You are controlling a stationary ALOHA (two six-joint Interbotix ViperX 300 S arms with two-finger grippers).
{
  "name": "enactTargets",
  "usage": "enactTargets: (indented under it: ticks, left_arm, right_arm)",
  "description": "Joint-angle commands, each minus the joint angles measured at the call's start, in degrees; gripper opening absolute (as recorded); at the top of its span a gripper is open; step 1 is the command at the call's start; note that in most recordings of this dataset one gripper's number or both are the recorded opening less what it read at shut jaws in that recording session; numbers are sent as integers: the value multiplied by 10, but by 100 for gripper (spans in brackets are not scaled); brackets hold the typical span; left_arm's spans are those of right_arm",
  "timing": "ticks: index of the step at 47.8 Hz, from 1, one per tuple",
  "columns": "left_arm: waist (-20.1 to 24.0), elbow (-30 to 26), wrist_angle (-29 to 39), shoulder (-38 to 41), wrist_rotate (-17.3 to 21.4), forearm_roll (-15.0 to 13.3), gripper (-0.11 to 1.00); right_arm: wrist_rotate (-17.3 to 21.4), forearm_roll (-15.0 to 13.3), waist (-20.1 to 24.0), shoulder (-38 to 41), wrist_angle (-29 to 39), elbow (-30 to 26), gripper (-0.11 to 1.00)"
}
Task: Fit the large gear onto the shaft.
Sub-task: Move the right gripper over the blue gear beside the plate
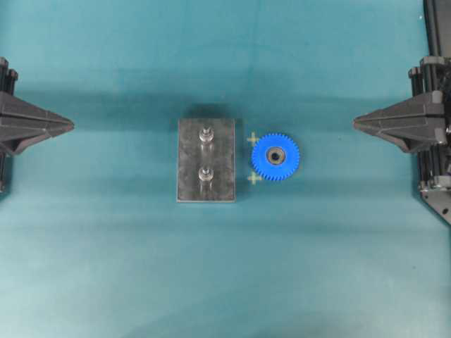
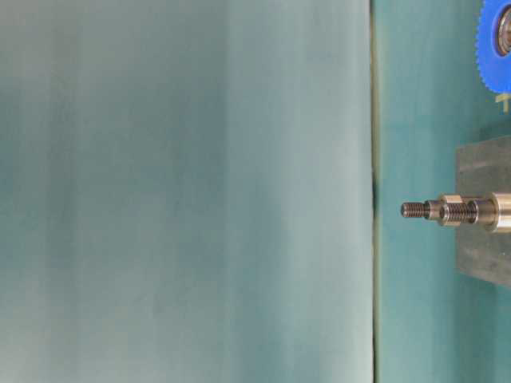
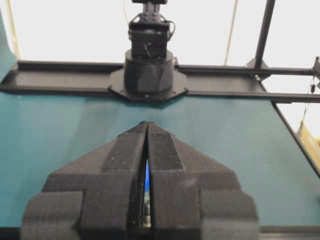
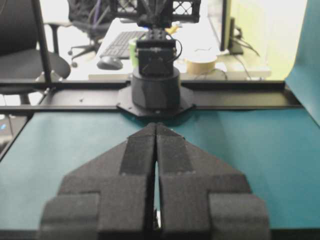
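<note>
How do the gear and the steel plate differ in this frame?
The gear is round, toothed and bright blue; the plate is rectangular, flat-edged and dull grey. The gear has a dark hub with a centre hole, while the plate carries two upright silvery pegs. The gear is narrower than the plate is long. Both lie flat on the teal table, side by side and apart.

A teal table surface (image 1: 106,267) fills the overhead view. Two small yellow cross marks (image 1: 252,139) sit right of centre, one above the other. In the right wrist view, the background holds a black office chair (image 4: 30,55) at upper left, a keyboard (image 4: 120,44), a mouse (image 4: 110,62) and a roll of tape (image 4: 201,63) at upper centre.
</note>
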Motion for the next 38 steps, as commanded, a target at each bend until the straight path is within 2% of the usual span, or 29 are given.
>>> enactTargets:
  ticks: [1,11,17,24,29,38]
  left_arm:
    - [3,-2,11,6,-22,4,0]
    - [5,-11,58,14,-40,4,0]
    - [5,-23,105,38,-38,5,0]
    - [7,-28,154,91,-40,6,0]
    - [7,-35,157,138,-39,6,0]
    - [7,-61,166,200,-33,9,0]
  right_arm:
    - [0,2,3,4,-8,-2,1]
    - [18,55,-5,-22,-10,14,1]
    - [41,76,-14,-17,55,11,1]
    - [80,79,-46,22,155,-16,1]
    - [105,79,-71,70,221,-42,1]
    - [105,76,-78,179,338,-98,1]
